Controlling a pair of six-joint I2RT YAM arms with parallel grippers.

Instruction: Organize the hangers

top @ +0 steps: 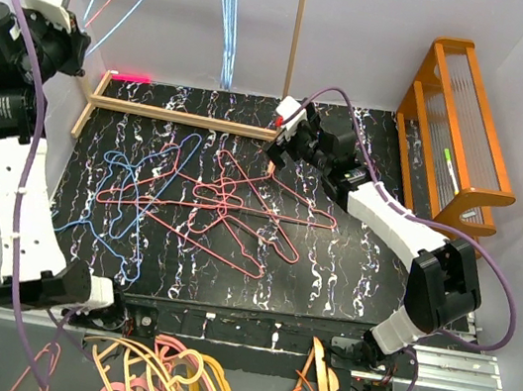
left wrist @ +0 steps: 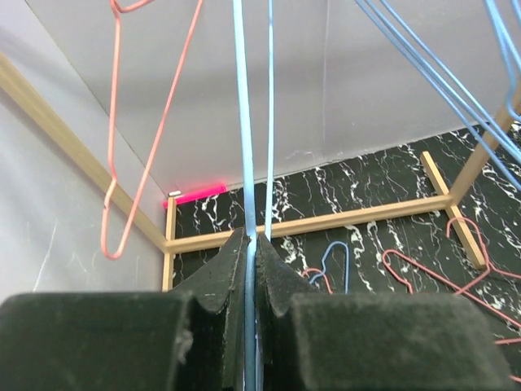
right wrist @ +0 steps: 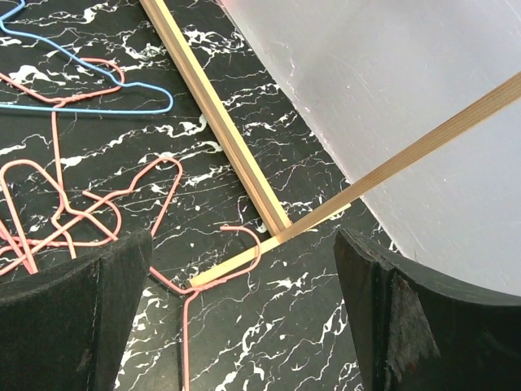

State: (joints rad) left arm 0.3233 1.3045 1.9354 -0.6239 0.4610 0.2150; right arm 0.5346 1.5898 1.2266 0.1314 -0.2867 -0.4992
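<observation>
My left gripper is raised at the far left and is shut on a light blue wire hanger; in the left wrist view its wire runs up from between the closed jaws. A pink hanger hangs beside it. More blue hangers hang from the rail. Several pink and blue hangers lie tangled on the table. My right gripper is open and empty, well above a pink hanger's hook that lies against the wooden rack's foot. Its midpoint also shows in the right wrist view.
The wooden rack's base bar and upright post stand at the back of the black marbled table. An orange wooden rack stands at the right. Thicker orange, pink and cream hangers lie below the table's near edge.
</observation>
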